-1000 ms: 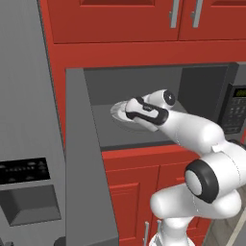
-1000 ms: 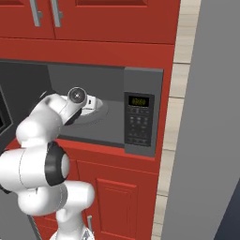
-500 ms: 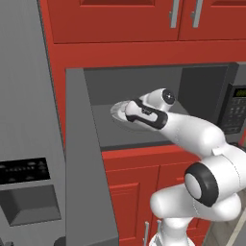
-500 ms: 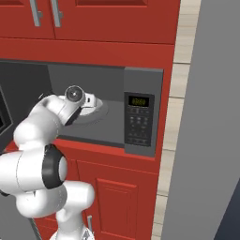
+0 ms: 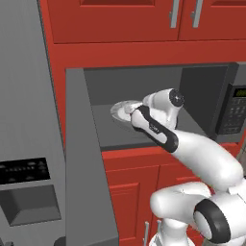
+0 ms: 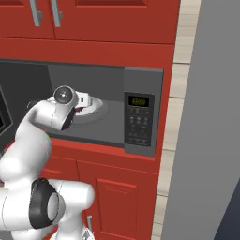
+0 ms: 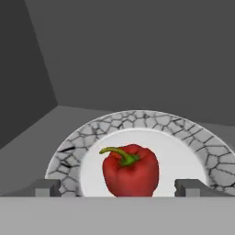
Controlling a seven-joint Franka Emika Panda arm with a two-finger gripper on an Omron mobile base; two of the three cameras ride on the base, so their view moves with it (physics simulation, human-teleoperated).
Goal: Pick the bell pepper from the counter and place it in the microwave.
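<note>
The red bell pepper (image 7: 131,170) with its green stem stands on the white crackle-rimmed plate (image 7: 137,121) inside the microwave (image 6: 140,117). My gripper (image 7: 117,187) is open, and its fingers (image 7: 46,187) stand wide apart on either side of the pepper without touching it. In the left base view my gripper (image 5: 129,114) reaches into the cavity over the plate (image 5: 120,108). From the right base view my gripper (image 6: 83,105) is at the plate (image 6: 96,110). The counter is out of view.
The microwave door (image 5: 84,168) is swung open to the left, beside the grey fridge (image 5: 24,144). The keypad panel (image 5: 235,108) sits right of the cavity. Red cabinets (image 6: 108,18) hang above. A grey wall panel (image 6: 211,140) stands at the right.
The wrist has drawn back a little toward the microwave opening. The pepper stays on the plate.
</note>
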